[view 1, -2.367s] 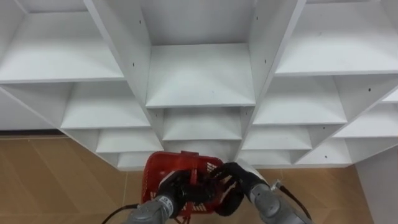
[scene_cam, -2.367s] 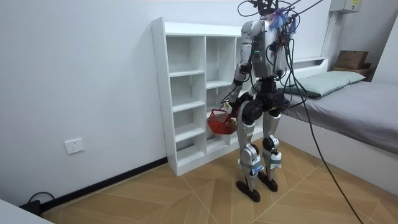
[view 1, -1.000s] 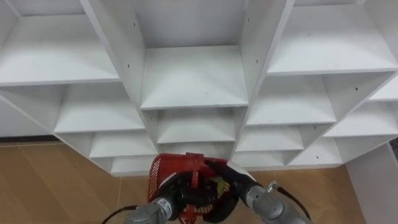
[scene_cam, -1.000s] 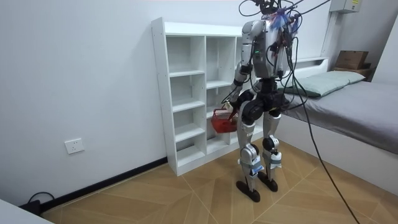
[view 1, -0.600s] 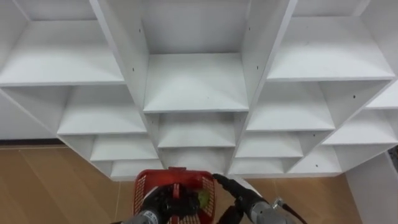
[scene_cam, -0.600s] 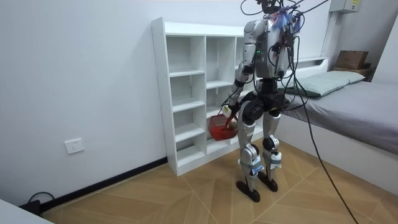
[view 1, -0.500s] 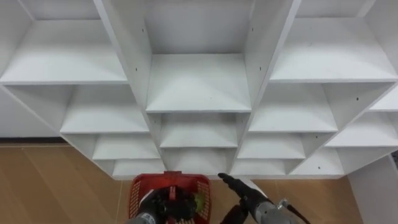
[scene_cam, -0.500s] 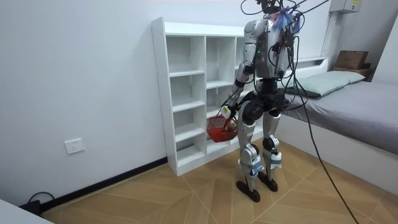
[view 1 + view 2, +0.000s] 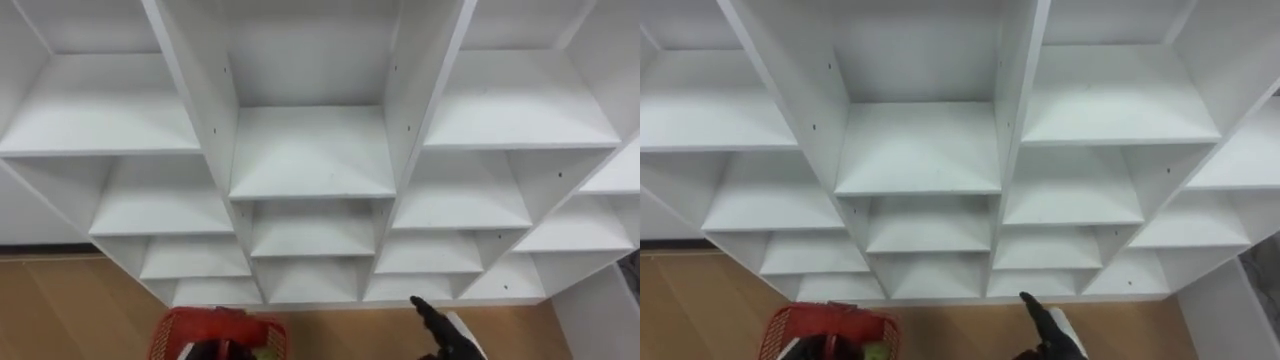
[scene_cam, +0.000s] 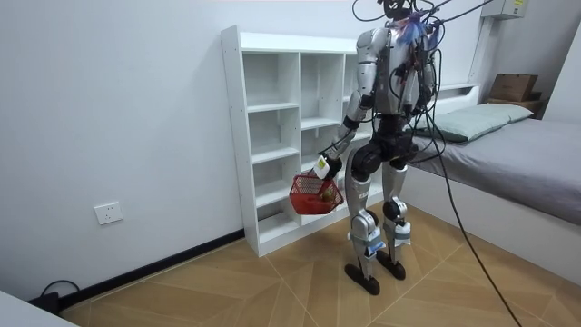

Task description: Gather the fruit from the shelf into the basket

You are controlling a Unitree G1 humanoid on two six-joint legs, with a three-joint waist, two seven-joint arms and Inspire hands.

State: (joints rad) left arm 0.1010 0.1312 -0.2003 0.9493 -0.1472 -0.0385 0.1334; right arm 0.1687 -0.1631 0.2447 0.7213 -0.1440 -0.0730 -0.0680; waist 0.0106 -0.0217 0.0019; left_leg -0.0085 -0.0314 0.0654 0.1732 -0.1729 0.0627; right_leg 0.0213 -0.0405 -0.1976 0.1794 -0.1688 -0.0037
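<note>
A red mesh basket hangs at the lower left of the eye views, in front of the white shelf unit. A green fruit lies against its right rim. In the room view the basket dangles from my left hand, which grips its handle, and a yellowish fruit rests inside. My right hand is at the bottom centre-right with fingers straight, apart from the basket and holding nothing. The shelf compartments in view hold no fruit.
I stand upright facing the white shelf unit, which is against the wall. A bed lies on the room view's right behind me. Wooden floor lies below the shelves, and a wall socket is low on the room view's left.
The right hand has come off the basket and drawn aside. The left hand has swung the basket out to my left and lower. The eye views have shifted.
</note>
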